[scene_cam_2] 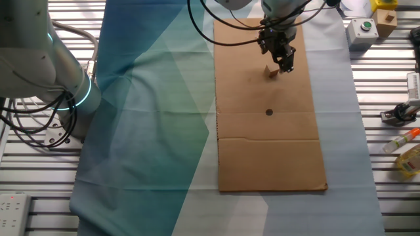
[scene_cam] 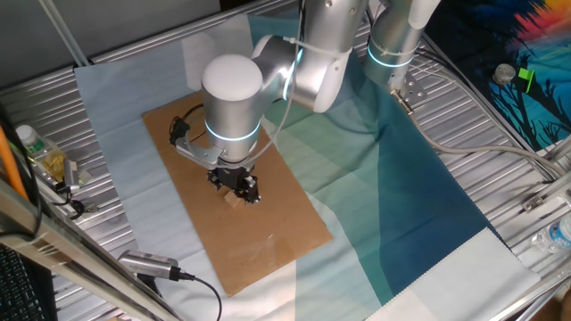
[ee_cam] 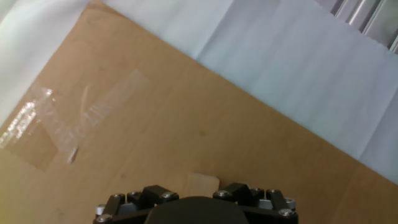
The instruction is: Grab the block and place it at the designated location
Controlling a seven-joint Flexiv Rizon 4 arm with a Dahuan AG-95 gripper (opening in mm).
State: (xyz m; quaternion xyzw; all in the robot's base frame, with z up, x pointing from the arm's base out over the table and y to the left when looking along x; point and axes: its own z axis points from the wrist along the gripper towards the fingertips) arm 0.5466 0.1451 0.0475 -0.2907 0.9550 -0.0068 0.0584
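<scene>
The block (scene_cam: pixel 234 199) is a small tan cube lying on the brown cardboard sheet (scene_cam: pixel 268 241). My gripper (scene_cam: pixel 243 187) hangs straight down just above it, with dark fingers close over the cube. In the other fixed view the block (scene_cam_2: pixel 272 71) sits just left of and below the gripper (scene_cam_2: pixel 285 60), and the black dot (scene_cam_2: pixel 269 112) lies a short way nearer the camera on the sheet. In the hand view the block (ee_cam: pixel 203 183) shows in the gap between the two finger mounts of the gripper (ee_cam: pixel 198 196). The jaws stand apart and hold nothing.
A blue-green cloth (scene_cam_2: pixel 151 118) covers the table beside the sheet. A grey button box (scene_cam_2: pixel 362 31) and small tools (scene_cam_2: pixel 400 115) lie at the table's edge. A patch of clear tape (ee_cam: pixel 68 124) is stuck on the cardboard.
</scene>
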